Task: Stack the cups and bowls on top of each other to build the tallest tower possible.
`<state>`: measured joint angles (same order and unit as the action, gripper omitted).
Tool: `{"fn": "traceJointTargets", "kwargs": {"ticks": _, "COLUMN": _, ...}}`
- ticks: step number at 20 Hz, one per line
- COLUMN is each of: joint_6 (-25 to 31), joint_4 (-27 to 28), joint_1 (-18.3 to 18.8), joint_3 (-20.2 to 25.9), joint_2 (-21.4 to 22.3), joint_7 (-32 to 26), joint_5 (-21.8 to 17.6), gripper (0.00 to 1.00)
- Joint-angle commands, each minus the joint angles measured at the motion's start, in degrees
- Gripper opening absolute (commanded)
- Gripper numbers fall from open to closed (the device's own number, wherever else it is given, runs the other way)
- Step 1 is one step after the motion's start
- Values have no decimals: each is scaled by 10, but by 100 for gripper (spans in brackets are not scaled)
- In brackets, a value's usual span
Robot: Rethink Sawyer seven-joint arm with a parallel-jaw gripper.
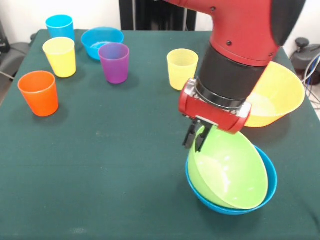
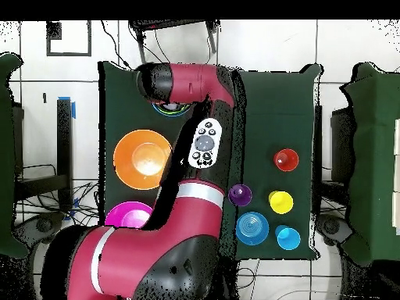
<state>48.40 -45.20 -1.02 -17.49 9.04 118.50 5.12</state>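
Note:
My gripper (image 1: 196, 137) is shut on the far-left rim of the medium green bowl (image 1: 232, 172). The bowl lies tilted inside the medium blue bowl (image 1: 269, 176) at the front right. These two are the only pile; no taller tower shows. The large orange-yellow bowl (image 1: 280, 92) stands alone behind them, partly hidden by my arm. It also shows in the overhead view (image 2: 141, 158), next to the large pink bowl (image 2: 127, 215). The orange cup (image 1: 39, 92), yellow cup (image 1: 60, 56), blue cup (image 1: 60, 26), purple cup (image 1: 114, 62) and pale yellow cup (image 1: 182, 68) stand upright and apart.
The small shallow blue bowl (image 1: 101, 41) sits at the back between the blue and purple cups. The dark green table (image 1: 110, 165) ends close to the nested bowls at the front right. My arm (image 2: 205, 144) hides the nested bowls in the overhead view.

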Motion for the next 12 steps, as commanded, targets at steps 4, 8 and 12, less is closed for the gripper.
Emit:
{"fn": "traceJointTargets", "kwargs": {"ticks": 4, "joint_6": -40, "joint_4": -89, "joint_1": 13, "joint_3": 71, "joint_2": 21, "joint_7": 24, "joint_5": 1, "gripper": 0}}
{"fn": "traceJointTargets", "kwargs": {"ticks": 8, "joint_6": -36, "joint_4": -82, "joint_1": 13, "joint_3": 68, "joint_2": 19, "joint_7": 25, "joint_5": 0, "gripper": 0}}
{"fn": "traceJointTargets", "kwargs": {"ticks": 12, "joint_6": -48, "joint_4": -91, "joint_1": 21, "joint_3": 72, "joint_2": 24, "joint_7": 9, "joint_5": -5, "gripper": 0}}
